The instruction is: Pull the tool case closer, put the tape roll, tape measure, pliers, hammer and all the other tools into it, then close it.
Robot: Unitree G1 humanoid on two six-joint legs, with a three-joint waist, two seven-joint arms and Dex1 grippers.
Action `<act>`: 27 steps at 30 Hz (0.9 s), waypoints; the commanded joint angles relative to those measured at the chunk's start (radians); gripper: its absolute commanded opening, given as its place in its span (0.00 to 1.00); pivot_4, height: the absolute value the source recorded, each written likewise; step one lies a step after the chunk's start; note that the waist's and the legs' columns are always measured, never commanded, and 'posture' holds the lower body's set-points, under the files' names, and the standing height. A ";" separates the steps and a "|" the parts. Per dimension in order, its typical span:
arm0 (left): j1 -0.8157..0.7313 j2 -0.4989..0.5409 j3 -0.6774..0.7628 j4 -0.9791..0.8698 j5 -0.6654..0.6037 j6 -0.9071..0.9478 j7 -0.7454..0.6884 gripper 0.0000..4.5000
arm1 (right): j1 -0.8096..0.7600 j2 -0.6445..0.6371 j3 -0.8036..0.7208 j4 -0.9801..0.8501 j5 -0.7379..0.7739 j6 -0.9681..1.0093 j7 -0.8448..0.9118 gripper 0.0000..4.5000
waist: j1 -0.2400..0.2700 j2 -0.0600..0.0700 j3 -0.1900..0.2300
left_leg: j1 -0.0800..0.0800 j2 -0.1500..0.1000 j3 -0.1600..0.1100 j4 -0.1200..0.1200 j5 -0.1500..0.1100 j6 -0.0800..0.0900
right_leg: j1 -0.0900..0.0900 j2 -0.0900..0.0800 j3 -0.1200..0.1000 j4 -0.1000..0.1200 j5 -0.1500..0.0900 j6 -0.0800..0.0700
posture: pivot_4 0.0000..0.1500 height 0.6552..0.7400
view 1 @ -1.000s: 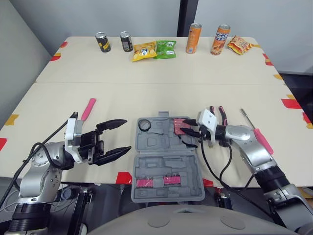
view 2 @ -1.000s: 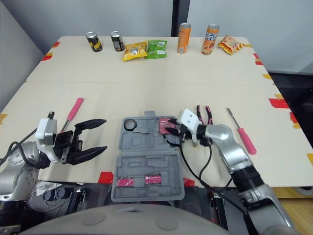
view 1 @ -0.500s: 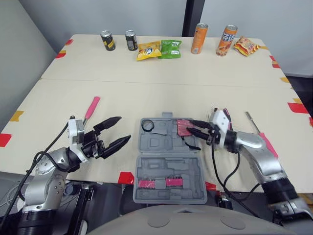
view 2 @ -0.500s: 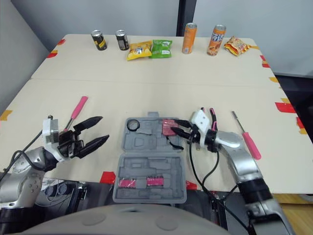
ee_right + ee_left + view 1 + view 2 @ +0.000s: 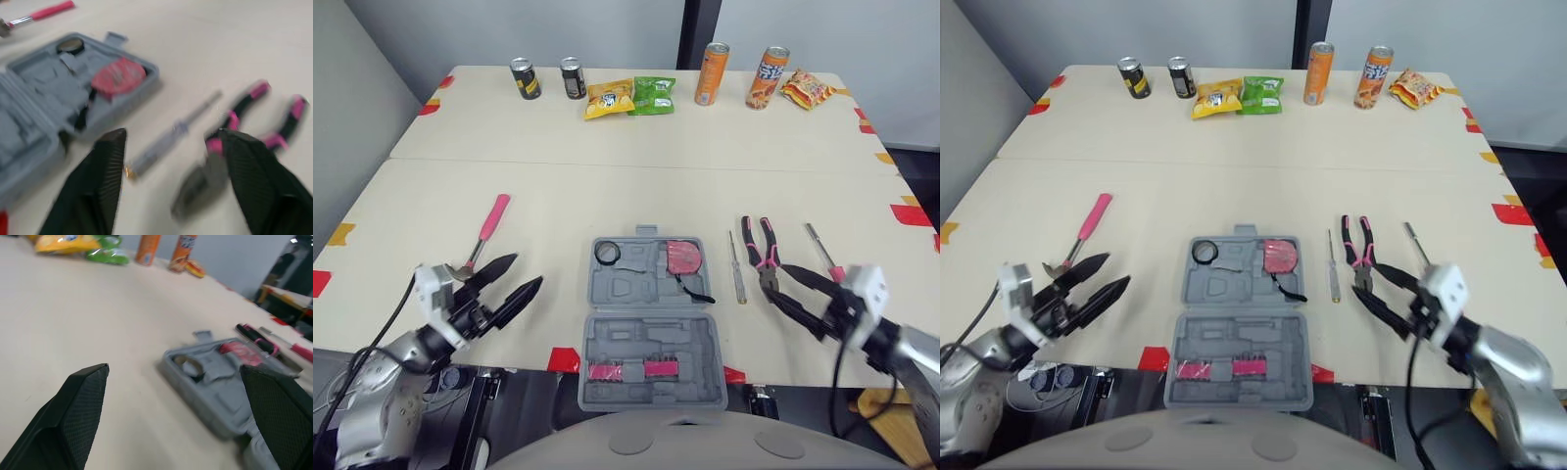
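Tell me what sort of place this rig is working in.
Probably a lab or test room staged for robot trials: a plain table with tape markers on its edges, drink cans and snack packs lined up at its far side, bare grey walls.

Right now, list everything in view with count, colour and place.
table: one, beige, under everything
tool case: one, grey, open, near edge centre
tape roll: one, black, case's far-left pocket
tape measure: one, red, case's far-right pocket
pink pieces: two, case's near half
hammer: one, pink handle, left of case
thin screwdriver: one, silvery, right of case
pliers: one, pink-black handles, beside that screwdriver
pink-handled screwdriver: one, furthest right
dark cans: two, far edge left
orange cans: two, far edge right
snack bags: three; yellow, green, orange; far edge
tape marks: several, red and yellow, table edges
left tool: black, open, by hammer head
right tool: black, open, by pliers
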State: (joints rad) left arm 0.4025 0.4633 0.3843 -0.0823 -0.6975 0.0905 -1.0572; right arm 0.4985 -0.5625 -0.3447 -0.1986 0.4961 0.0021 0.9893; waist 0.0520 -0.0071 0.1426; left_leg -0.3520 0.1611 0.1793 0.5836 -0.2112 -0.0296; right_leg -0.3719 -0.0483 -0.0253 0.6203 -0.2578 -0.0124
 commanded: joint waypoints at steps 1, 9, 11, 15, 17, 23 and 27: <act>0.041 -0.008 0.073 0.049 0.003 -0.058 -0.012 1.00 | 0.102 0.046 -0.113 0.027 0.033 -0.094 0.013 0.99 | 0.000 -0.001 0.001 | 0.000 0.000 0.000 -0.002 0.000 0.000 | 0.000 0.000 0.000 -0.002 0.000 0.000 | 1.00 1.00; 0.091 -0.049 0.152 0.097 -0.013 -0.054 0.060 1.00 | 0.206 0.141 -0.206 0.147 0.049 -0.185 0.001 0.99 | 0.000 -0.001 0.004 | 0.001 0.000 0.000 -0.005 -0.006 -0.009 | 0.001 0.000 0.000 -0.005 -0.002 0.003 | 1.00 1.00; 0.097 -0.049 0.154 0.094 -0.005 -0.050 0.068 1.00 | 0.212 0.147 -0.206 0.166 0.045 -0.200 0.009 0.99 | 0.000 0.000 0.005 | 0.001 -0.001 0.000 -0.005 -0.006 -0.009 | 0.002 0.000 0.000 -0.005 -0.002 0.003 | 1.00 1.00; 0.092 -0.042 0.147 0.085 0.008 -0.041 0.094 1.00 | 0.209 0.147 -0.197 0.172 0.046 -0.210 0.017 0.99 | 0.000 0.000 0.005 | 0.001 -0.001 0.000 -0.005 -0.006 -0.009 | 0.002 0.000 0.000 -0.005 -0.002 0.003 | 1.00 1.00; 0.072 -0.031 0.146 0.095 0.010 -0.037 0.098 1.00 | 0.191 0.139 -0.185 0.155 0.055 -0.202 0.020 0.99 | 0.000 0.000 0.005 | 0.001 -0.001 0.000 -0.006 -0.006 -0.009 | 0.002 0.000 0.000 -0.005 -0.002 0.003 | 1.00 1.00; 0.029 0.008 0.136 0.059 -0.001 0.001 0.093 1.00 | 0.107 0.090 -0.130 0.029 0.096 -0.122 0.031 0.99 | -0.004 0.000 0.004 | 0.003 -0.001 -0.001 -0.005 -0.003 -0.004 | 0.004 0.000 -0.001 -0.004 -0.001 0.004 | 1.00 1.00; -0.007 0.049 0.129 0.061 -0.008 0.025 0.056 1.00 | 0.023 0.046 -0.084 -0.043 0.112 -0.054 0.025 0.99 | -0.006 0.000 0.004 | 0.003 -0.001 -0.002 -0.005 0.000 0.001 | 0.004 0.000 -0.001 -0.004 -0.001 0.004 | 1.00 1.00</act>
State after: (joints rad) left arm 0.4006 0.4924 0.5065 0.0058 -0.6953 0.1116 -0.9807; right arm 0.5278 -0.4998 -0.4322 -0.1920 0.5841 -0.0742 1.0139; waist 0.0465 -0.0068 0.1469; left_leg -0.3493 0.1604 0.1776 0.5792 -0.2106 -0.0286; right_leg -0.3677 -0.0483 -0.0269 0.6168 -0.2585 -0.0086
